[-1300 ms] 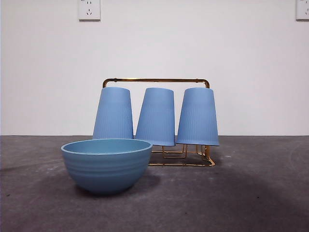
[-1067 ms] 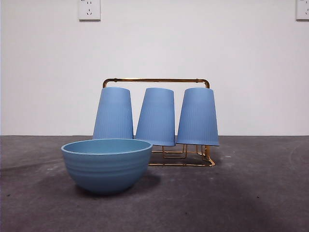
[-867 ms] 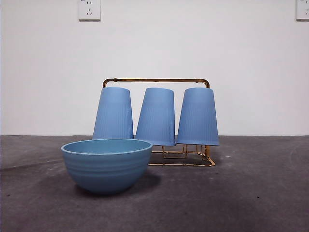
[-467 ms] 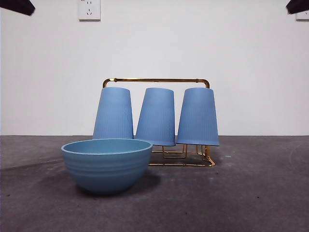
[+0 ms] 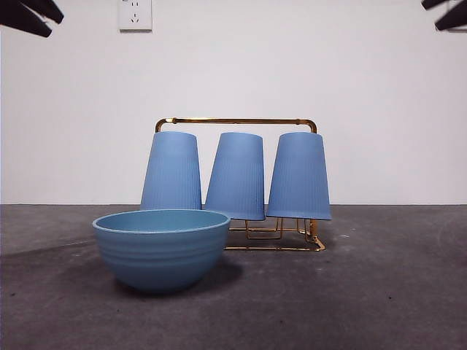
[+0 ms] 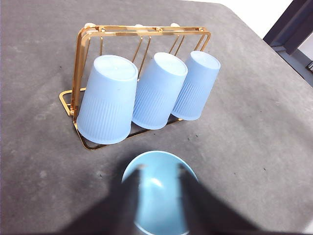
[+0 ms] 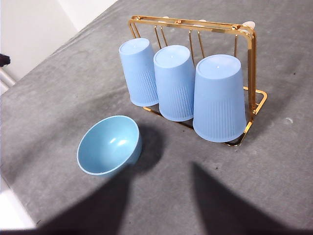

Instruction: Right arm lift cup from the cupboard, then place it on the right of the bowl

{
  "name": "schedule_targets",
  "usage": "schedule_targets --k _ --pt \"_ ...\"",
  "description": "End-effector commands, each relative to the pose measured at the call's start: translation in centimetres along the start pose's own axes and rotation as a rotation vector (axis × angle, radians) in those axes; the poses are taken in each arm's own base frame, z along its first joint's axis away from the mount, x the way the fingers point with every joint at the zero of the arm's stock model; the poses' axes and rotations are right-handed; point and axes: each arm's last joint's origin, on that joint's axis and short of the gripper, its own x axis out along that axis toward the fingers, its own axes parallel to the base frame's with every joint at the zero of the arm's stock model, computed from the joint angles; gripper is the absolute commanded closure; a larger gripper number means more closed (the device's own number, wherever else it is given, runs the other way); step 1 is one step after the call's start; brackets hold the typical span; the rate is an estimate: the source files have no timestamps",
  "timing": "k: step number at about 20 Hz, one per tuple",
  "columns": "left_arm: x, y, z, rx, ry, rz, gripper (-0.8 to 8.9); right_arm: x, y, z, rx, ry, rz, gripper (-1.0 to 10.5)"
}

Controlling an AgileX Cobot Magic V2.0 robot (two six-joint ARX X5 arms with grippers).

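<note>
Both end effectors (image 5: 29,16) (image 5: 445,11) came into view, fingers apart.

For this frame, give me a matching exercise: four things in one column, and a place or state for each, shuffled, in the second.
Things:
1. cups
2. bowl
3. rack
4. right claw

Places or states:
A. gold wire, standing behind the bowl
B. open, above the table, nothing held
C. three, upside down on the prongs
D. upright on the table, nothing in it

Pairs: 1-C, 2-D, 3-A, 4-B
</note>
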Motion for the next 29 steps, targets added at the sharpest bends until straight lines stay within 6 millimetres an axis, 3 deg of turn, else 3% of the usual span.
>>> schedule_targets --k 1,3,9,13,17,21,29 --pt "-0.1 -0.2 0.6 0.030 -0.019 -0.012 4.42 -0.1 0.1 0.5 0.007 -0.012 0.003 4.8" --pt "-0.1 -0.3 0.5 0.031 -0.018 -0.014 3.48 -0.1 0.2 0.5 0.014 -0.012 0.005 4.3" --pt "-0.2 -0.4 0.5 0.030 -0.013 -0.020 3.45 0.6 0.3 0.8 0.100 0.017 0.033 3.9" --pt "-0.7 -0.6 0.3 0.030 -0.017 -0.021 3.45 2.5 0.4 3.6 0.157 0.093 0.003 3.9" --pt "-1.1 -0.8 0.2 0.031 -0.020 -0.021 3.46 6.1 0.0 7.5 0.205 0.264 -0.073 3.9" --pt "-1.3 -0.9 0.0 0.026 -0.009 -0.019 3.46 11.0 -0.6 10.8 0.216 0.417 -0.156 3.9" --pt "-1.2 -1.0 0.0 0.030 -0.006 -0.027 3.45 19.2 -2.8 13.9 0.172 0.618 -0.294 3.9"
